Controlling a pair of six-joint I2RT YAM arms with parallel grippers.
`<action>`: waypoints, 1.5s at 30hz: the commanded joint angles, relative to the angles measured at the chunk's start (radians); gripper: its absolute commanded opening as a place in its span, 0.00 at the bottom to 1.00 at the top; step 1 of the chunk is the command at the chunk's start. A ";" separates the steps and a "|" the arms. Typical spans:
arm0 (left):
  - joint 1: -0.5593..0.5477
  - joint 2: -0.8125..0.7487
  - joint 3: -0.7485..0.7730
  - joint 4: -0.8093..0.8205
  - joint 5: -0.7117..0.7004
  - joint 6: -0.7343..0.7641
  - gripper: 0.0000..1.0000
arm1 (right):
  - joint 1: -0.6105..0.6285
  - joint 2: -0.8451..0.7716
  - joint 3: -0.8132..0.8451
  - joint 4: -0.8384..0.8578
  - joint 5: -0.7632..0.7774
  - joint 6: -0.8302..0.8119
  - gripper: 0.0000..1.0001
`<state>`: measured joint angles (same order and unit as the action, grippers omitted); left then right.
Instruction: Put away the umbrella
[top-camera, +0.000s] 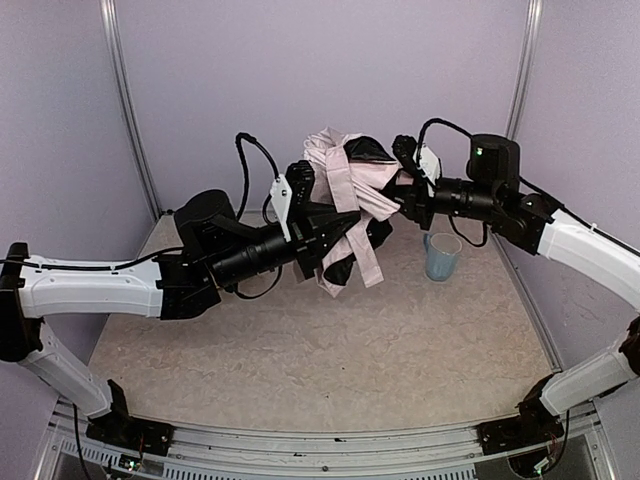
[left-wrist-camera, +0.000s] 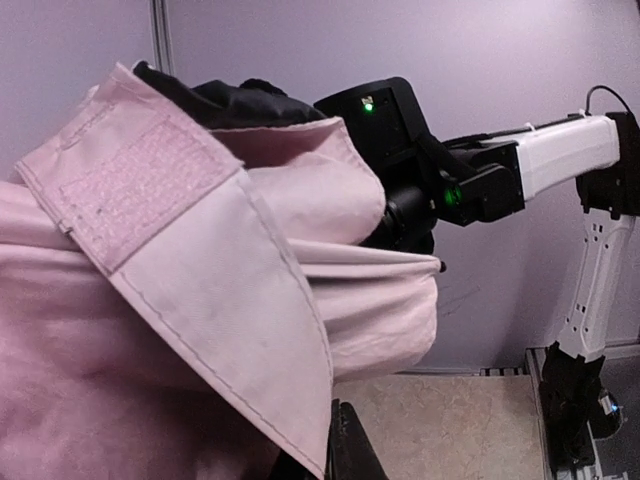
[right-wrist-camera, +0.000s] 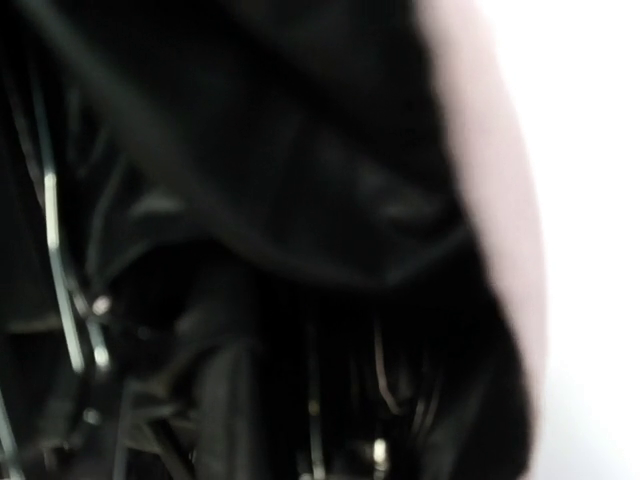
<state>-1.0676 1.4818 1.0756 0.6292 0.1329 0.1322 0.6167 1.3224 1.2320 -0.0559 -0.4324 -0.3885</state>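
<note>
Lilac walls (top-camera: 300, 70) close in a pale speckled desk (top-camera: 300, 360). Held up above it, the umbrella (top-camera: 345, 185) is a crumpled bundle of pale pink fabric and black lining between my two wrists. My left fingers (top-camera: 354, 214) are sunk in its left side and my right fingers (top-camera: 405, 150) press in from the right. The left pair is clenched. The folds cover the tips of the right pair, so I cannot tell whether it is clenched or released.

From my left wrist, pink cloth fills most of the view, with a pink fastening tab (left-wrist-camera: 140, 185) lying on top and one dark fingertip at the bottom edge. My right wrist view is a blur of black lining and thin metal ribs (right-wrist-camera: 60, 270). Shaft and handle are hidden.

On the desk, near my right wrist, stands a pale blue cup (top-camera: 442, 257); what it contains cannot be made out.
</note>
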 joint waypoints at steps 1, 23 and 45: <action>-0.014 -0.071 -0.075 0.031 0.102 0.027 0.01 | 0.001 -0.049 0.014 0.076 0.066 -0.009 0.00; 0.031 -0.275 -0.352 -0.335 -0.020 0.289 0.00 | -0.146 -0.114 0.089 -0.078 -0.342 0.027 0.00; 0.189 0.091 -0.516 0.328 -0.045 0.557 0.00 | 0.185 -0.044 0.056 -0.498 -0.544 -0.157 0.00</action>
<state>-0.9195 1.5017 0.6037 0.7853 0.1074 0.6117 0.6991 1.2854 1.3067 -0.5526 -0.8494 -0.5545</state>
